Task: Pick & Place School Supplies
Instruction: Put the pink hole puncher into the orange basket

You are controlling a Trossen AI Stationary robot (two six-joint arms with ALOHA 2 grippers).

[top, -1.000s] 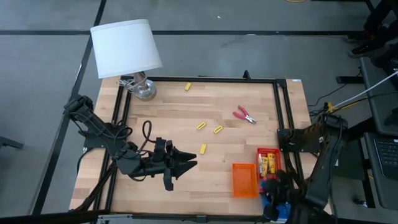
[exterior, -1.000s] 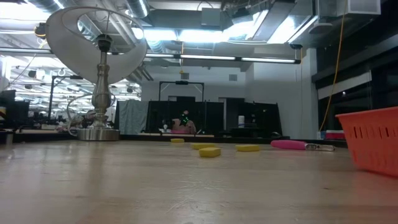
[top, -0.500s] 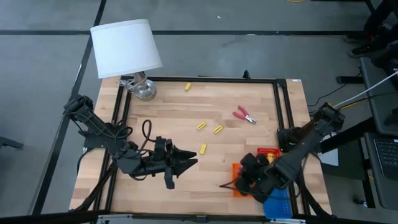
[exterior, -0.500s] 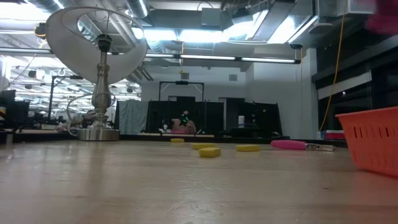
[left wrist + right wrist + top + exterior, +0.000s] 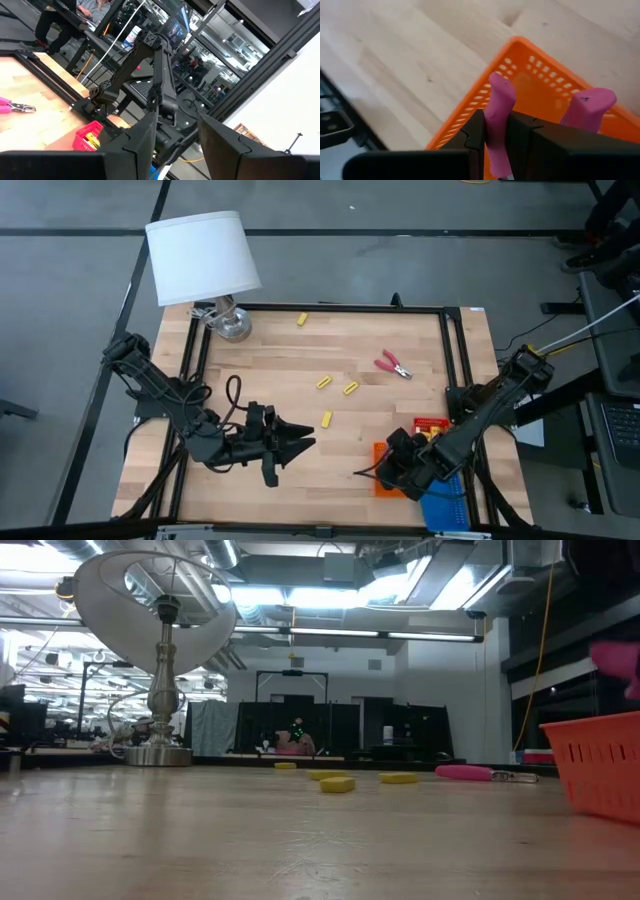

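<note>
My right gripper [image 5: 380, 472] hangs over the orange mesh tray [image 5: 393, 456] near the table's front right, shut on a pink-red-handled scissor-like tool [image 5: 587, 107]. The tool's handle also shows above the tray's rim in the low view [image 5: 612, 655]. A second such tool [image 5: 392, 365] lies flat on the table at the far right. Several small yellow blocks [image 5: 326, 419] lie scattered mid-table. Yellow-orange packs [image 5: 432, 444] lie in the red tray [image 5: 430, 423]. My left gripper [image 5: 303, 442] waits open at the near left, pointing toward the table's right. My right gripper pinches one pink handle [image 5: 499, 107] of the tool between its two fingers, which slant down from the table's right. The handle sticks out past the fingertips, and the other handle [image 5: 590, 102] stands free beside the fingers. The tool is lifted clear above the orange tray's inside.
A white-shaded lamp [image 5: 205, 258] stands at the far left corner. A blue tray [image 5: 448, 508] sits at the near right edge to the right of the orange one. A black frame [image 5: 340, 308] runs round the table. Bare wood lies between the two grippers.
My right gripper has swung from over the blue tray toward the table's left and down, rolling as it went. It now hangs over the orange tray and stays shut on the tool, whose pink handle has come into the low view at the right.
</note>
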